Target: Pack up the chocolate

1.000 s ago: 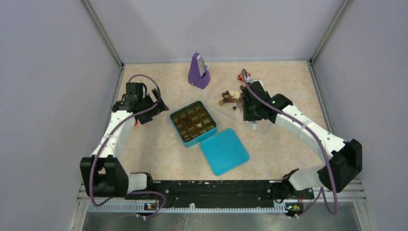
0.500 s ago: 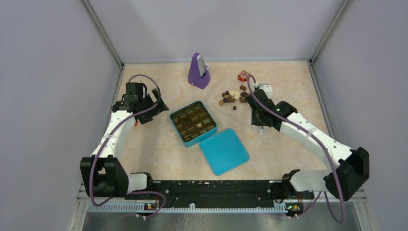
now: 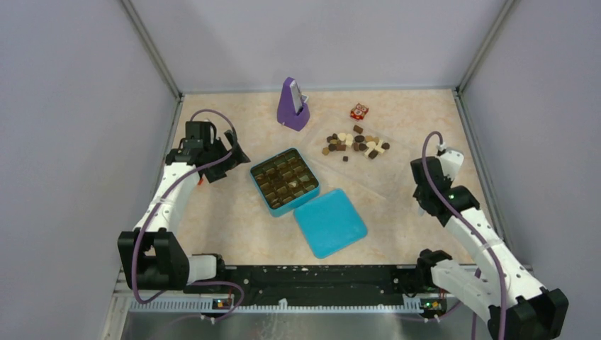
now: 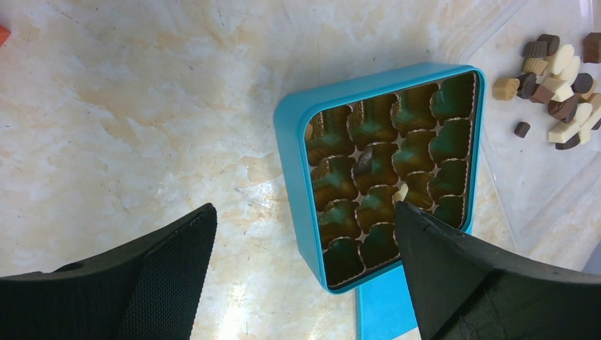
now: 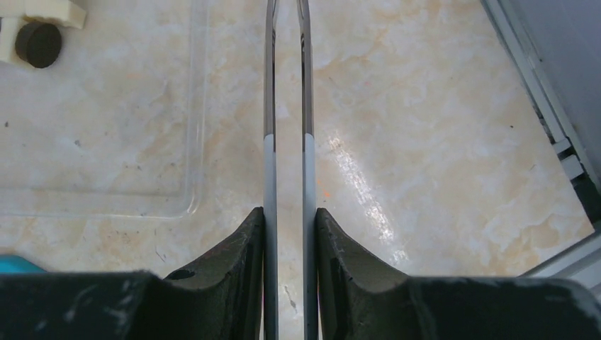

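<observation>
The chocolate [image 3: 354,144] lies in a loose pile of dark, light brown and cream pieces on a clear plastic tray [image 3: 368,177]; it also shows in the left wrist view [image 4: 560,120]. The open teal box [image 3: 284,181] holds gold paper cups, with a cream piece [image 4: 402,193] in one of them. My left gripper [image 3: 227,159] is open and empty, left of the box [image 4: 298,184]. My right gripper [image 3: 424,185] is shut on thin metal tweezers [image 5: 269,106], right of the tray [image 5: 99,163] and away from the pile.
The teal lid [image 3: 330,222] lies flat at the box's near right. A purple wedge-shaped object [image 3: 292,105] stands at the back. A small red-and-white cube [image 3: 359,111] sits behind the pile. The cell's right frame rail [image 5: 553,106] is close to my right gripper.
My right arm has pulled back from the chocolate pile to the right side of the table, uncovering the pile and the red-and-white cube. The left arm has not moved.
</observation>
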Tool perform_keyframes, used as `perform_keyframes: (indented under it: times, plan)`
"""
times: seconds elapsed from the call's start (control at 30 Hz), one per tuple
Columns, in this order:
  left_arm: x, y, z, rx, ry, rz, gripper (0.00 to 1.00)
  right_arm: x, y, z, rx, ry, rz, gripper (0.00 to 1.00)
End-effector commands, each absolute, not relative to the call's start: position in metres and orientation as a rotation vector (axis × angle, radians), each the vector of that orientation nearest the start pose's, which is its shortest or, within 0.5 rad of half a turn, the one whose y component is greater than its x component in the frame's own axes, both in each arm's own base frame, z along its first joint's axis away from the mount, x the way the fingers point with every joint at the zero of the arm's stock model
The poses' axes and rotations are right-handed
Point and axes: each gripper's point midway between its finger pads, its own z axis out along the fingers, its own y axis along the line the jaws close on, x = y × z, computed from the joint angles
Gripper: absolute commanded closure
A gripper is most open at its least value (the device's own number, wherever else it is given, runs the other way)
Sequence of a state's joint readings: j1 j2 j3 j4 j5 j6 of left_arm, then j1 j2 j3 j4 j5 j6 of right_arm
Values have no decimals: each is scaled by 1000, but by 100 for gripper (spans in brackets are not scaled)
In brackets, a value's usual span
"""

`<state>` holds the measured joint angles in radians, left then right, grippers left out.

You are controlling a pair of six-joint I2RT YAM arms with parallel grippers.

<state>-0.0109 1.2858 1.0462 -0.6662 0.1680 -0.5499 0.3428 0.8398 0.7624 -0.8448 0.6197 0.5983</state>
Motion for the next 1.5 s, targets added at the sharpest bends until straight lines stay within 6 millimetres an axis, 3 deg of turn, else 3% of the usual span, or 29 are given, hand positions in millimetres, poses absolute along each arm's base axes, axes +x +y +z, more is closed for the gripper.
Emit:
perform_keyframes:
  times: [0.0, 0.2, 0.33, 0.53, 0.67, 0.93, 1.3, 1.47]
  plan:
    - [327, -56, 162, -570, 2407, -467, 1, 251, -3, 149, 654, 2104, -218, 100]
    - [326, -55, 162, -567, 2406, -464, 1, 260, 1, 92, 711, 2141, -204, 100]
    - [325, -55, 162, -568, 2405, -460, 1, 261, 0, 73, 766, 2166, -158, 100]
    - [324, -55, 161, -566, 2407, -461, 1, 257, -3, 53, 823, 2240, -178, 64]
    - [323, -55, 161, -567, 2407, -461, 1, 255, -3, 38, 843, 2292, -189, 57]
    - [322, -53, 162, -569, 2405, -448, 1, 263, -7, 31, 854, 2307, -183, 47]
    - [322, -52, 162, -574, 2403, -437, 1, 276, -18, 34, 828, 2315, -228, 51]
    - [323, -52, 161, -573, 2406, -440, 1, 274, -12, 29, 835, 2334, -181, 53]
